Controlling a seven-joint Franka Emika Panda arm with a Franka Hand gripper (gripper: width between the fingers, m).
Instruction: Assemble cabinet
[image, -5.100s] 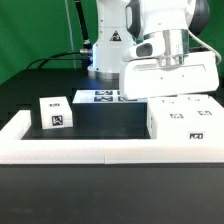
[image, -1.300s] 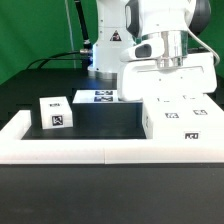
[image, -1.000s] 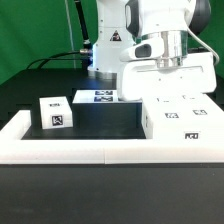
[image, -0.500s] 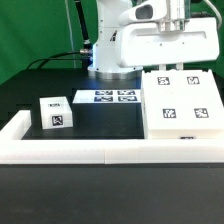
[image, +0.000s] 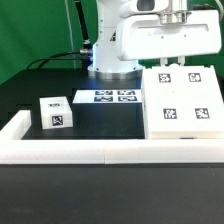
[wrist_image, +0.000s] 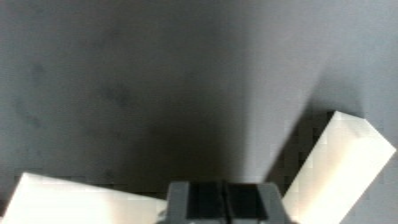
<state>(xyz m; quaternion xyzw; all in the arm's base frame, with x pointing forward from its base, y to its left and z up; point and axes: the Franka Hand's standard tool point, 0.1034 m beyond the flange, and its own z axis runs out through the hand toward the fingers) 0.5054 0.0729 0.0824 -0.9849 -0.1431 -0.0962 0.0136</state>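
Note:
The cabinet body (image: 180, 105), a large white block with several square tags on its broad top face, is tipped up on the black table at the exterior view's right, against the white border wall. A small white cube part (image: 55, 113) with tags stands apart at the left. My gripper's white hand (image: 165, 42) is at the raised far edge of the cabinet body, its fingers against it. In the wrist view my gripper (wrist_image: 226, 205) is shut with nothing between the fingers, and white edges (wrist_image: 338, 170) show below it on dark table.
The marker board (image: 105, 97) lies flat at the back middle. A long low white border wall (image: 70, 150) runs along the front and up the left side. The robot base (image: 108, 50) stands behind the board.
My gripper has risen from low on the cabinet body to its raised far edge. The body now shows a broader tagged top face than a second ago. The cube has not moved.

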